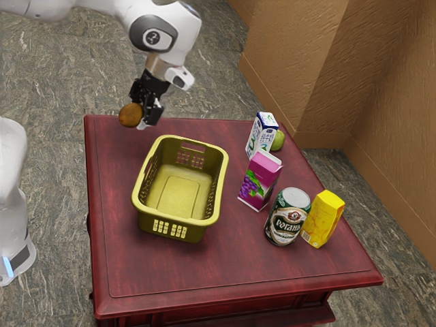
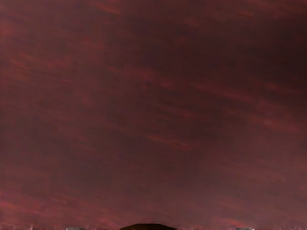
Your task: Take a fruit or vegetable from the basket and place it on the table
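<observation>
Gripper [image 1: 142, 118] pinching a brown fruit [image 1: 129, 115], outside the basket [image 1: 142, 206] beside it; removal apparently complete. Remaining: placement and release on the table [image 1: 129, 272] beneath the fingertips.

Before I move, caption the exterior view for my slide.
Pincer and round brown fruit by the far edge of the red table, behind an empty yellow basket.

Brown fruit [image 2: 148, 227] — cropped in wrist view
</observation>
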`<state>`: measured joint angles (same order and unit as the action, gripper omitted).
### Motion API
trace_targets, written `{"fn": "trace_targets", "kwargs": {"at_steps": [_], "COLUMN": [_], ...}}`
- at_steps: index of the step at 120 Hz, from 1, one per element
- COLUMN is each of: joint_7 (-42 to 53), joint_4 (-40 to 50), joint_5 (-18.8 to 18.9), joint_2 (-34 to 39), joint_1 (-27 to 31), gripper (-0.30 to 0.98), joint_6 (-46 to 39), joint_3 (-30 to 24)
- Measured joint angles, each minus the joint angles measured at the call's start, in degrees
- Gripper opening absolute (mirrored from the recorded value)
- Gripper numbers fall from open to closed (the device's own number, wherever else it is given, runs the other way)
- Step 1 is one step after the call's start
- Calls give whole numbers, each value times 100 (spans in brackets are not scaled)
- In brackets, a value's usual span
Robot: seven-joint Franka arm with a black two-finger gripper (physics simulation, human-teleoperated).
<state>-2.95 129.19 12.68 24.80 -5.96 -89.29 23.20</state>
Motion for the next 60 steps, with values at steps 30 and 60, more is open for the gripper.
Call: {"fn": "trace_targets", "kwargs": {"at_steps": [30,60], "joint_7": [84,170], "joint_4": [170,-67], "joint_5": [17,-90], "joint_2": [59,84], "joint_1": [33,-210], "gripper": [45,64], "joint_6": [-25,-131], "joint_3": [139,12]}}
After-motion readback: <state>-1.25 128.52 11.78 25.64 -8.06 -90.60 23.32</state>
